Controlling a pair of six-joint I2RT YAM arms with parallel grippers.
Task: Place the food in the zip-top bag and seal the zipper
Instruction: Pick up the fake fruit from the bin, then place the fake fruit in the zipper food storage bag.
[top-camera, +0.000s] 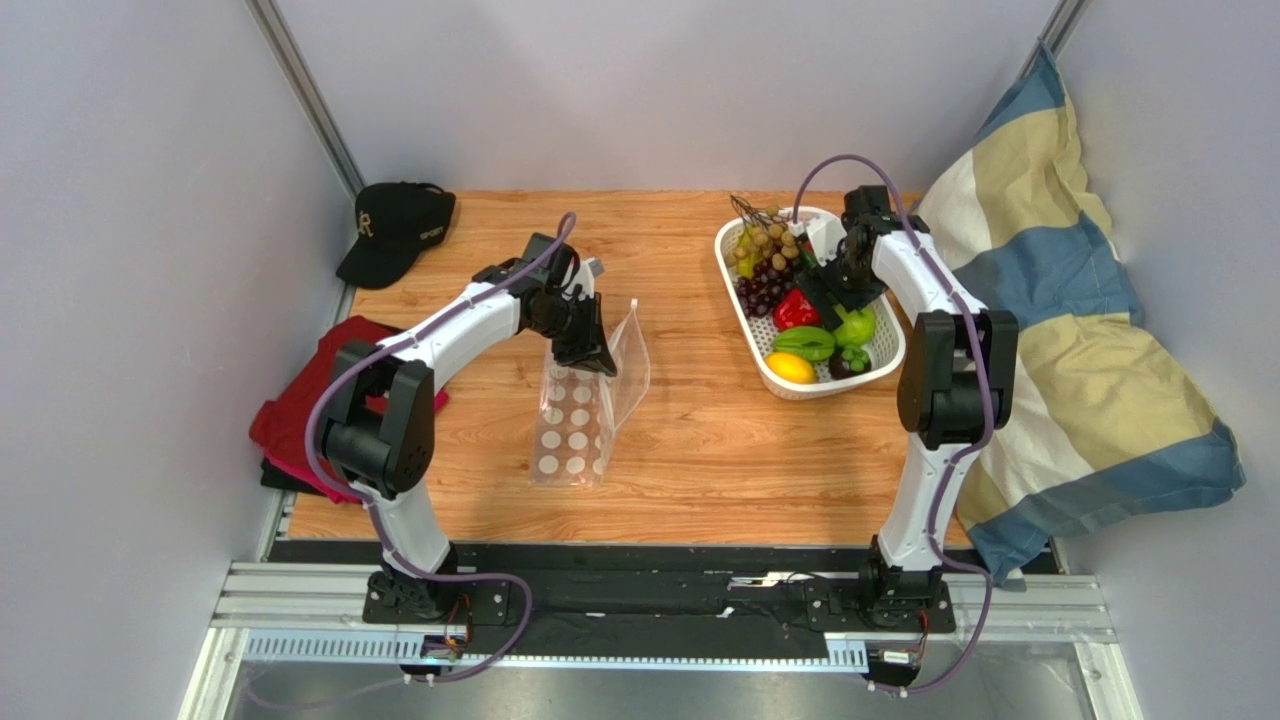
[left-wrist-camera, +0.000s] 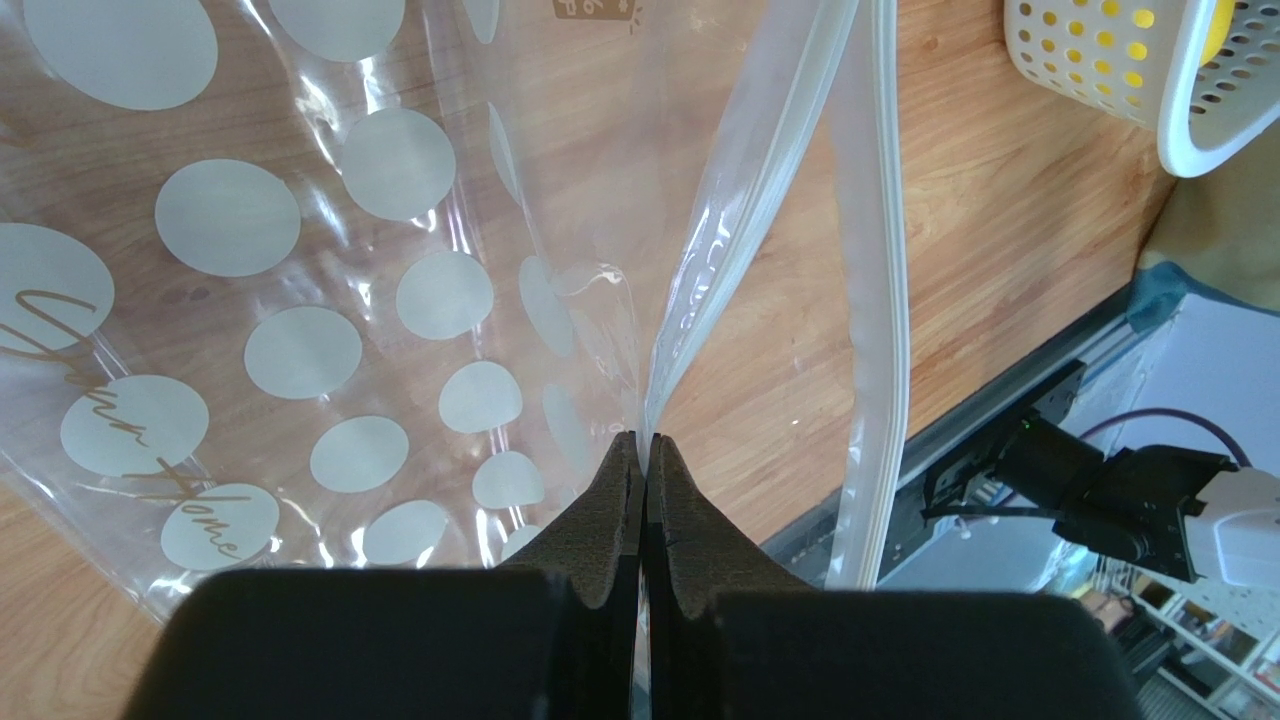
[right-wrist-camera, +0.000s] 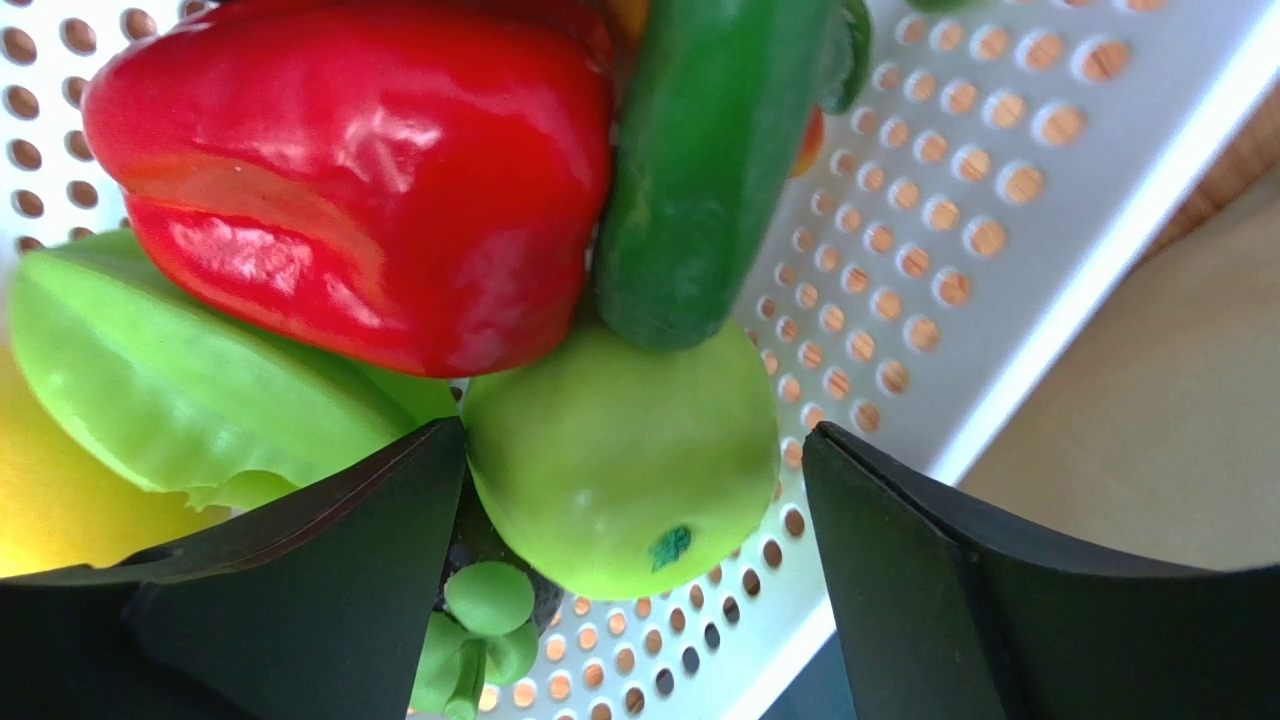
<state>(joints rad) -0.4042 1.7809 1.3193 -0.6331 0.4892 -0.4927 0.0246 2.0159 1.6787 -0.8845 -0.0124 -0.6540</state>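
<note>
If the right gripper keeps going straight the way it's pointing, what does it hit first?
Most likely the round green fruit, which sits centred between the right gripper's open fingers in the white basket, just below the red pepper. How far off it is can't be judged.

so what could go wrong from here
The open right gripper straddles the green apple, hard against the red pepper and green vegetable; closing may catch a neighbour or squeeze the apple out.
The left gripper pinches only the zipper edge of the zip-top bag; it may slip, and the mouth could collapse.
</note>
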